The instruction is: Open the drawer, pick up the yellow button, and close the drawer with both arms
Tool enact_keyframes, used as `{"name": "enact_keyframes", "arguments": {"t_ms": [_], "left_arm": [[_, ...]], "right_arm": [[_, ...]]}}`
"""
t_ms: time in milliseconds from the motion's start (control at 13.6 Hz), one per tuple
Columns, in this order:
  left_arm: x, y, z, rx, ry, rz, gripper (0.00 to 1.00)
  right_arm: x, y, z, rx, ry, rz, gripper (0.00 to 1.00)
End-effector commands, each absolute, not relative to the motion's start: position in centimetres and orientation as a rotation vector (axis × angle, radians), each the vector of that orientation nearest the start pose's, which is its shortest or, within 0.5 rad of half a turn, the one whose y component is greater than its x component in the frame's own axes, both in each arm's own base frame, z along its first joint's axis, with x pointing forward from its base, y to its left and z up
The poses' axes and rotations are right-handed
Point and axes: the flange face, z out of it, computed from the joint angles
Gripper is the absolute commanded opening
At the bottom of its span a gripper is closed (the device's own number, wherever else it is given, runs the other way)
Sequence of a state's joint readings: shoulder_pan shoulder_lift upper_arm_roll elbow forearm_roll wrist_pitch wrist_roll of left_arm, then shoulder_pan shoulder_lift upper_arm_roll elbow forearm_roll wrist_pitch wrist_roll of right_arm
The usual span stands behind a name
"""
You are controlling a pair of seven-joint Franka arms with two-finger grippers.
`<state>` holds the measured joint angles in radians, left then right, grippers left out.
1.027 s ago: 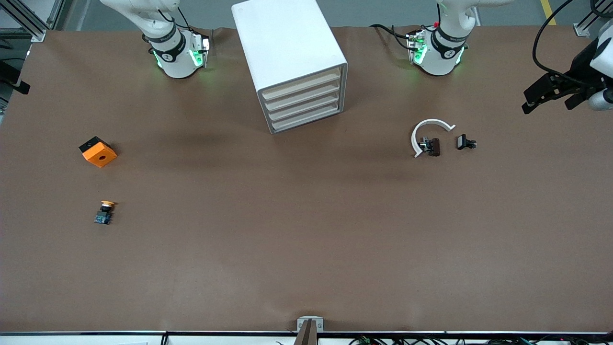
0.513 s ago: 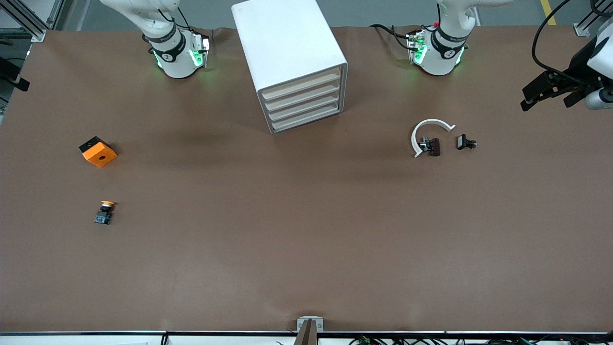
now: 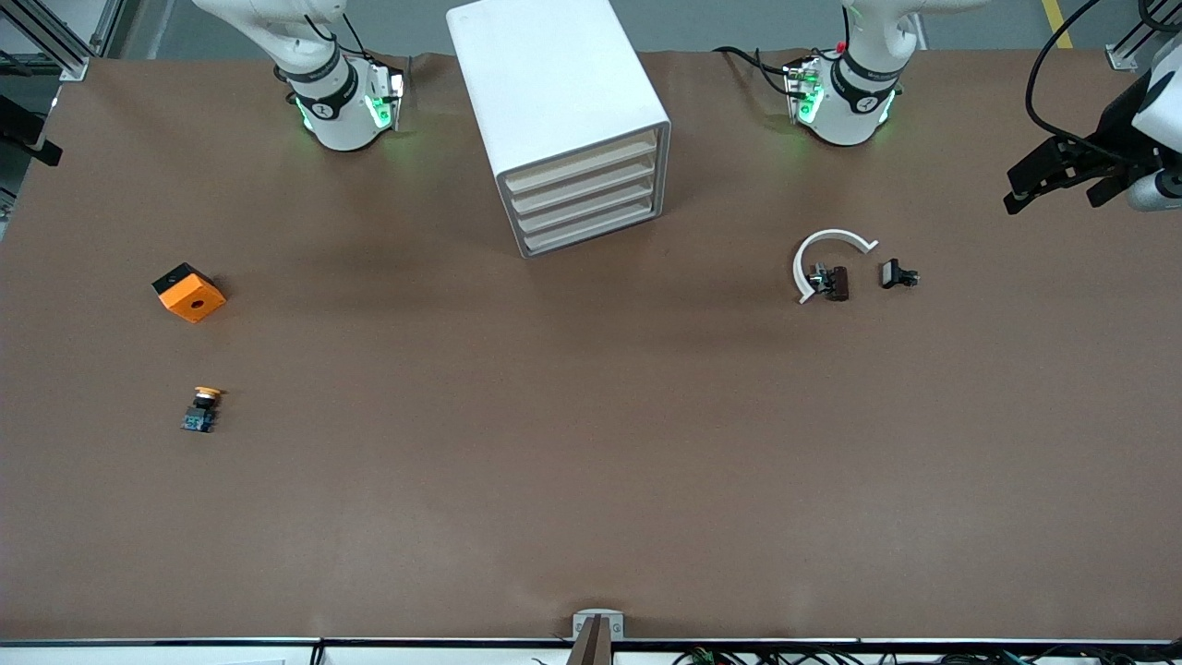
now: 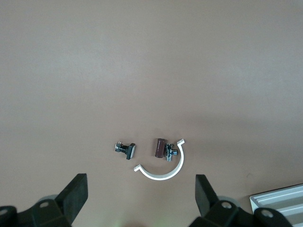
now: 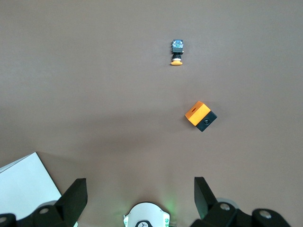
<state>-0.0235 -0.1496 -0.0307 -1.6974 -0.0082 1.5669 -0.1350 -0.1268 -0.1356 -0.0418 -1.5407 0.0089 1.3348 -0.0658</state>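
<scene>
Both fingers wide apart, empty.

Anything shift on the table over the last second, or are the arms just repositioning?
Neither gripper really moved; the left gripper is open at the left arm's end of the table. Nothing was grasped or released. The drawer stayed shut in the cabinet; the button, orange block, white arc and black parts did not move. The right gripper is open, over the table.
</scene>
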Motion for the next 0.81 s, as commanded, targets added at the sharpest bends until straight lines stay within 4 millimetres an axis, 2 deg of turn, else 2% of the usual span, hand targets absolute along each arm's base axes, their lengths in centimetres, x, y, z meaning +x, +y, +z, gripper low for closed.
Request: {"name": "enact_keyframes", "arguments": {"t_ms": [0,293,733], "left_arm": [[50.44,-2.92,64.88,-3.142,-0.109,-0.026,1.00],[50.43,-2.92,64.79,-3.142,-0.111,-0.021,1.00],[50.28,-2.91,64.67,-3.140,-0.116,0.000,1.00]], "right_arm": [[46.95,-7.98,69.04,-3.111,0.174,0.087,1.00],[47.13,-8.80,69.16,-3.111,0.191,0.054,1.00],[47.36,-8.70,69.44,-3.115,0.185,0.013,1.00]]}}
